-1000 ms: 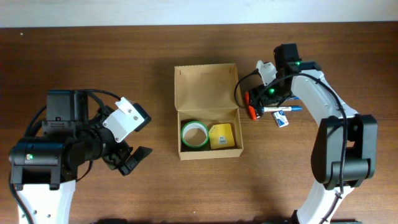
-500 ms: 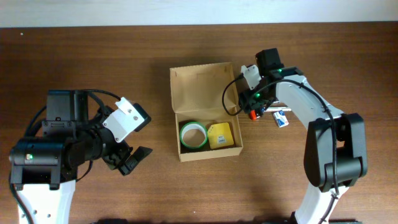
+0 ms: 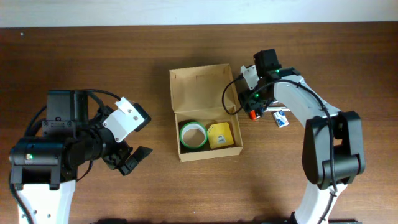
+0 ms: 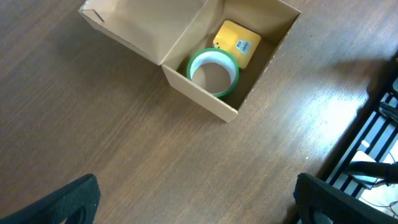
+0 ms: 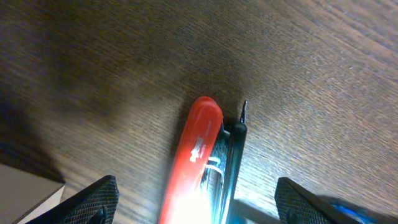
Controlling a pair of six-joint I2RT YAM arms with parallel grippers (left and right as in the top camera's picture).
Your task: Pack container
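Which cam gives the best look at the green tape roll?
Left wrist: the green tape roll sits large and unobstructed in the container, beside a yellow item. Overhead shows it smaller. Right wrist misses it.

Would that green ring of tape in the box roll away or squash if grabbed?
Lying flat, the green tape roll probably stays put; set on edge, its round shape would likely roll. The hollow ring looks light and stiff. The walls of the container and the yellow item beside it would hem it in.
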